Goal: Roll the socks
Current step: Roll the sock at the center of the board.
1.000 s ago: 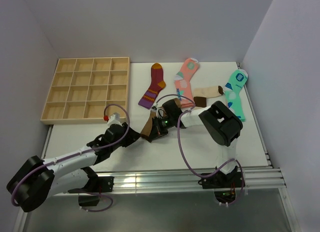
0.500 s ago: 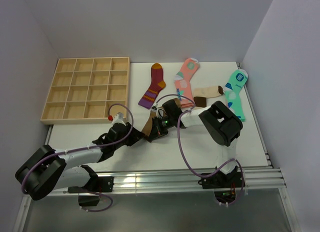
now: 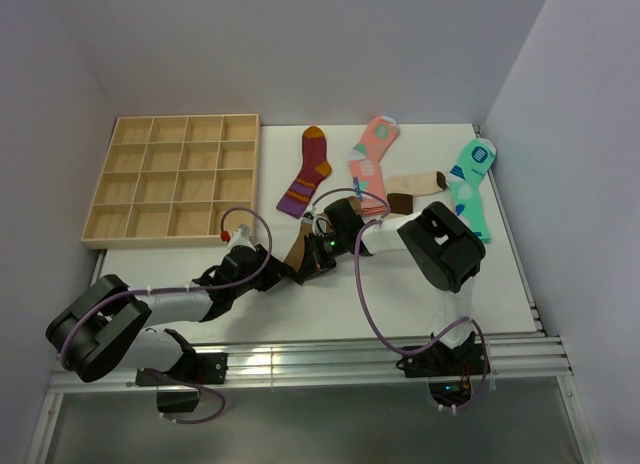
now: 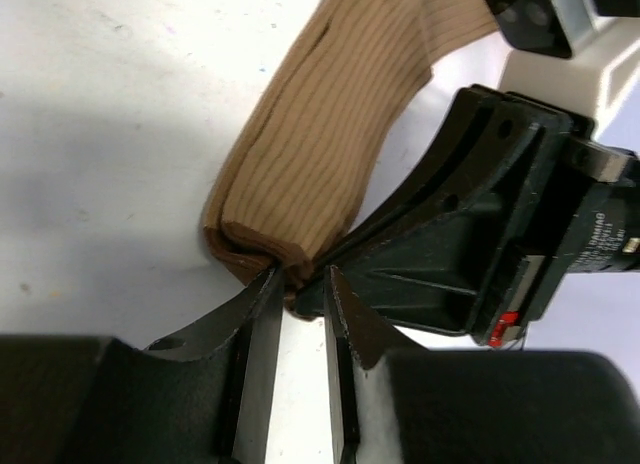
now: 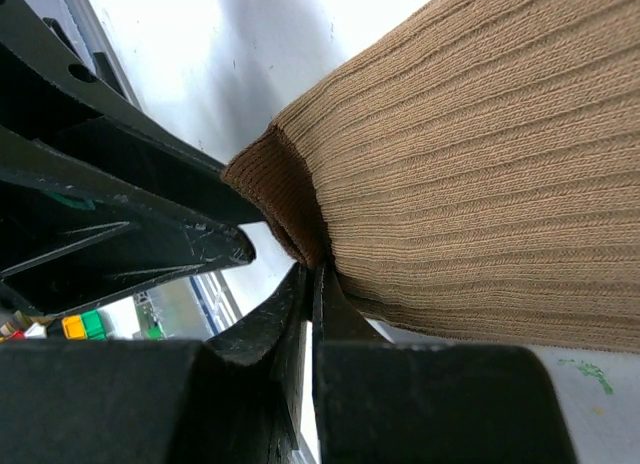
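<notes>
We see right tool (image 5: 312,284) clamped on ribbed mid-brown sock (image 4: 330,134) cuff; left tool (image 4: 300,282) narrowly apart at same cuff, grip unclear, sock lengthwise ahead.

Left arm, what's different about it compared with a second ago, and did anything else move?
The left arm reached forward and right, bringing the left end effector to the brown sock at its folded cuff end, fingers flanking it; a grip isn't certain. The right end effector stayed clamped on that sock; the other socks and wooden tray stayed put.
</notes>
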### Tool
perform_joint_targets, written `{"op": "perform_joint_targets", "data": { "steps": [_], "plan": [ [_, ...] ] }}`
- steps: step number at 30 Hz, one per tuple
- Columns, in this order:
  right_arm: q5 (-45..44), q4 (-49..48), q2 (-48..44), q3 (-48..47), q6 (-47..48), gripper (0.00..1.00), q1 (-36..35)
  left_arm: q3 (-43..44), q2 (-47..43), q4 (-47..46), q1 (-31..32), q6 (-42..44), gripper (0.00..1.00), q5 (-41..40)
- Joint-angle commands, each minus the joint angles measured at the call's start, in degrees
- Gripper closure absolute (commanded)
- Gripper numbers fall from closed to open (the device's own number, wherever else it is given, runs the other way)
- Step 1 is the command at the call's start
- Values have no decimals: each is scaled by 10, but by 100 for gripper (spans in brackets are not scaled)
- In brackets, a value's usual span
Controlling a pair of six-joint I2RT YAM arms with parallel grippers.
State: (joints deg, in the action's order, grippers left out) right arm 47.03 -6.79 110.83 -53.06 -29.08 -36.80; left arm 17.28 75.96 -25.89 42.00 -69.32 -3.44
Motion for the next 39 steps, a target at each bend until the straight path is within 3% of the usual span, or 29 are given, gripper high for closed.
{"op": "perform_joint_targets", "data": {
  "steps": [1, 8, 13, 14, 17, 18, 22, 29, 39],
  "plan": [
    [-20, 17, 14, -11, 10, 100, 8, 6, 5, -58, 2, -6, 71, 10],
    [-21, 17, 11, -12, 10, 100, 7, 5, -37, -19, 2, -5, 66, -2],
    [-24, 22, 9, -14, 12, 100, 8, 6, -90, 88, 3, -14, 49, -44],
    [-25, 23, 8, -13, 13, 100, 8, 6, -95, 100, 3, -14, 40, -45],
    [-29, 27, 6, -13, 16, 100, 8, 2, -115, 131, 3, -20, 29, -52],
    [-30, 28, 6, -14, 17, 100, 8, 1, -117, 136, 3, -22, 28, -53],
    [-31, 27, 9, -13, 17, 100, 8, 4, -114, 138, 2, -28, 38, -60],
    [-31, 26, 8, -13, 16, 100, 8, 28, -65, 126, 3, -21, 70, -53],
    [-29, 23, 6, -11, 17, 100, 8, 36, -38, 78, 3, -1, 85, -38]
  ]
}}
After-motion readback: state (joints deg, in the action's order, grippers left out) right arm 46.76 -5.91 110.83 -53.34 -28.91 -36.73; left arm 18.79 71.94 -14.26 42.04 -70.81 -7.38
